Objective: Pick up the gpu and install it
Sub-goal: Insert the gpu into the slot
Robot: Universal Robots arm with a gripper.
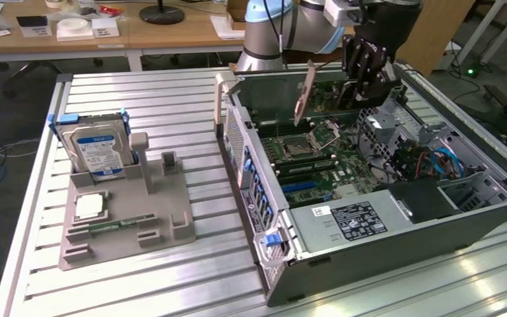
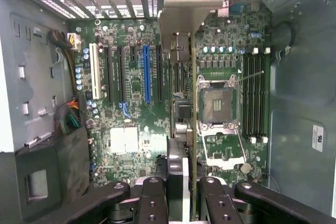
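The gripper (image 1: 360, 78) has its fingers (image 2: 152, 198) closed partway on the graphics card (image 1: 305, 92), pinching it from both faces. The card stands on edge, clear of the board, over the open computer case (image 1: 395, 257). From the wrist, it sits between the expansion slots (image 2: 147, 74) and the processor socket (image 2: 218, 106).

The ribbed worktop (image 1: 148, 92) is dull silvery metal, the computer case (image 1: 395, 264) matt grey sheet metal, the gpu (image 2: 182, 19) has a bare metal bracket, and the hand (image 2: 181, 190) is matt black.
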